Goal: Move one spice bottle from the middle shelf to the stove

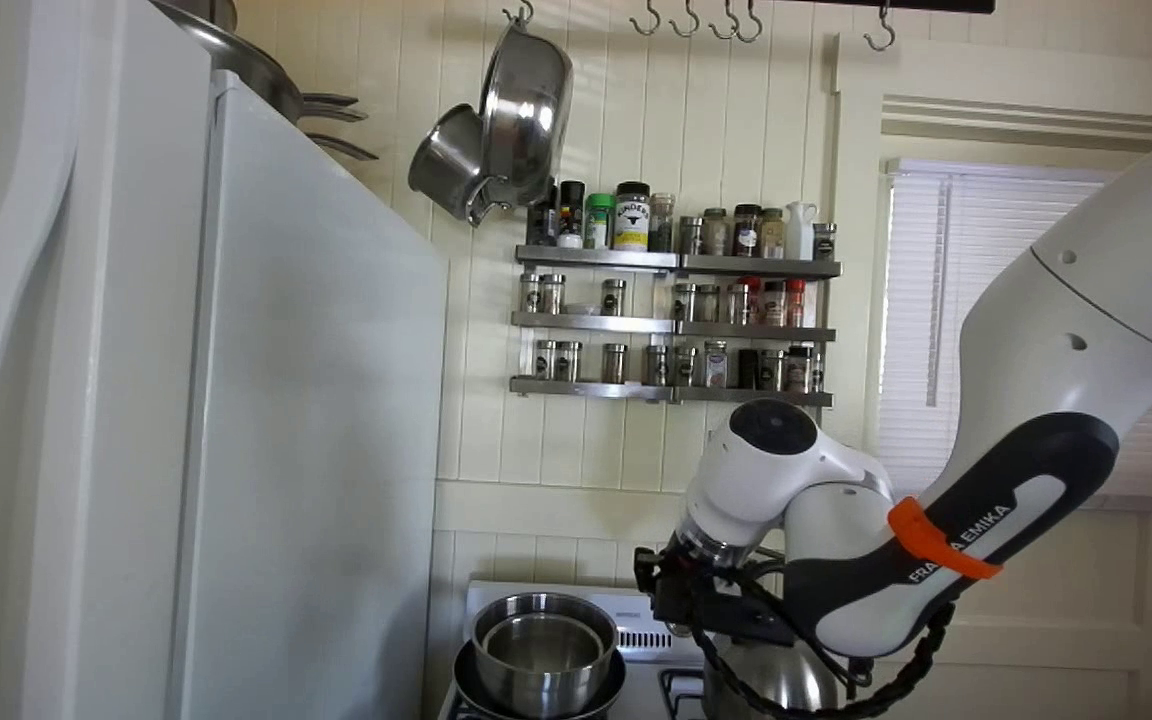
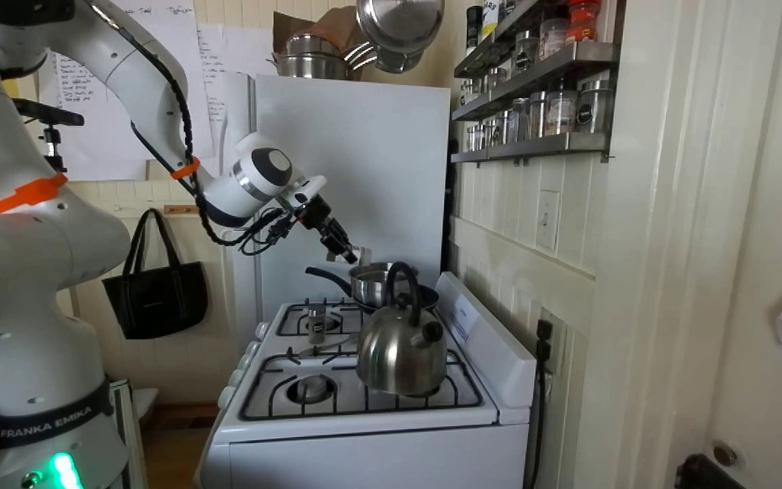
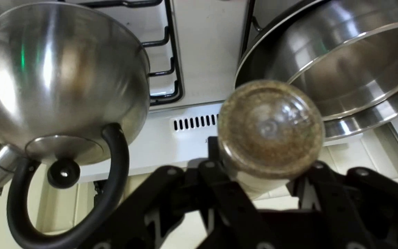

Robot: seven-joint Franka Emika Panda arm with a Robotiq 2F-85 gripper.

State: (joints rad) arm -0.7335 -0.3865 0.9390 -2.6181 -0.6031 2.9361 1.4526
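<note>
pinching the spice bottle, your claw hangs above the stove, forward of its back edge; pick-up from the middle shelf looks done, set-down and release left for you!

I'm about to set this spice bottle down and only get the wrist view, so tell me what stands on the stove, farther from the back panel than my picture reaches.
Observer: Besides the held bottle, an exterior view shows another spice bottle standing upright on the stove, toward the row of knobs.
Operator: Noted. Now tell me what sticks out, beyond my frame, from the pots at the right of my picture.
Observer: In an exterior view a black handle juts from them, away from the back panel; which of them it belongs to, I can't tell.
</note>
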